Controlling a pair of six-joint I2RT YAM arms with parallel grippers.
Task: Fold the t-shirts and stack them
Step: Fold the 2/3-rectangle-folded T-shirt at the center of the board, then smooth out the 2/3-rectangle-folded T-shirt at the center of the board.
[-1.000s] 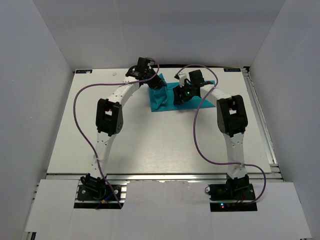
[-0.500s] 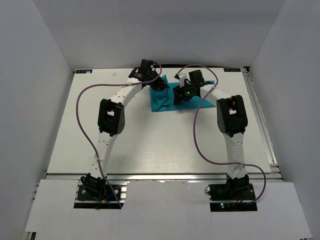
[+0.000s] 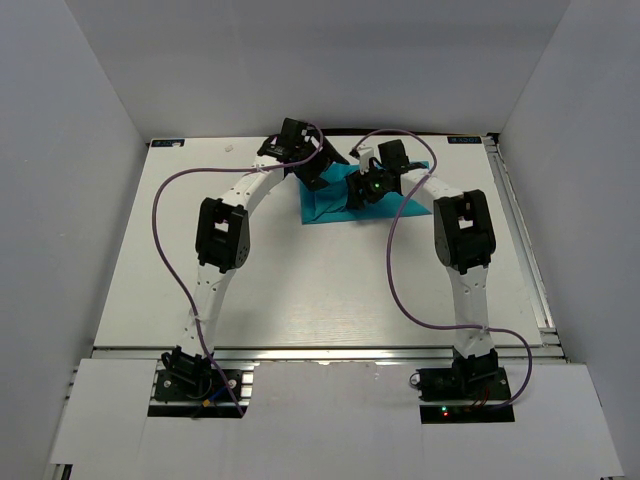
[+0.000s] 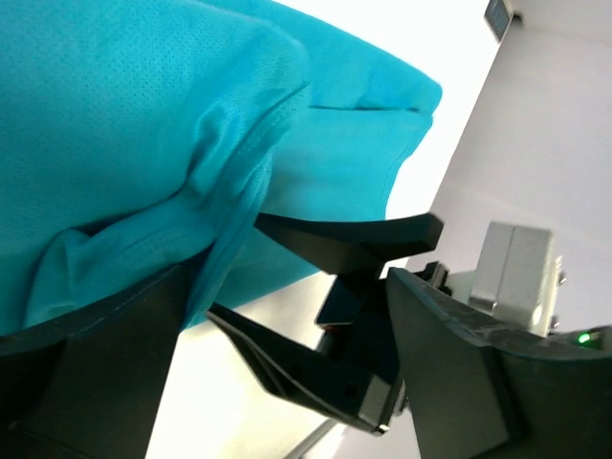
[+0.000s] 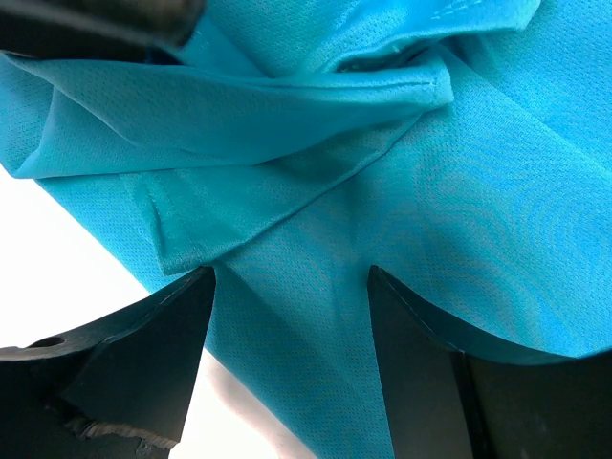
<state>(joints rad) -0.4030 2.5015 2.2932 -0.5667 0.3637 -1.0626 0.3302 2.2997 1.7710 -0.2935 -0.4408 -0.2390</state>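
The near half of the table (image 3: pixel 300 300) carries only my two arms. Both reach to the far end, where the teal t-shirt (image 3: pixel 328 206) lies in a rumpled, partly folded heap. My right gripper (image 5: pixel 287 316) stands open just over it, with its fingers either side of a flat stretch of cloth and a loose hem and bunched fold beyond. It grips nothing. My left gripper (image 4: pixel 277 382) is at the shirt's far left part with its jaws wide apart. It also grips nothing, though a fold of fabric hangs draped over one finger.

That drape is my main worry. If I pull the left arm back without lifting clear, the cloth could ride along on the finger and drag the fold open. The two grippers are also very close, and the right one's fingers show between my left jaws. A careless sideways move could knock them together.

Compared with a second ago, the left gripper has shifted a little toward the right one and let go. Then it pinched a raised bunch of shirt; now that bunch has dropped and the shirt lies lower. The right arm has not moved.
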